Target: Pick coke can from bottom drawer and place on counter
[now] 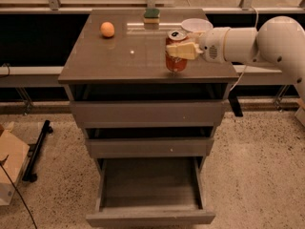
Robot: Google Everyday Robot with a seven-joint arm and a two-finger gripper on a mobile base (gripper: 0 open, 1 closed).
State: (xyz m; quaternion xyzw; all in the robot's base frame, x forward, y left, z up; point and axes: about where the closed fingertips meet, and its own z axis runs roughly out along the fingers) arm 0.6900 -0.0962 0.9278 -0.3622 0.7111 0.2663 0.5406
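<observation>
Coke can (175, 62) stands upright at the front right part of the desk (119, 56). The gripper (182, 50) comes in from the right and its pale fingers (187, 51) are closed around the upper half of the can. It is hard to tell if the can's bottom touches the desk. A white bowl (196, 26) sits just behind the can. An orange ball (107, 29) lies far off to the left. The bottom drawer (150, 217) is pulled open below.

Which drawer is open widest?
The bottom drawer, tray fully exposed; top drawer and middle drawer barely out. Gripper grips the coke can at the counter.
</observation>
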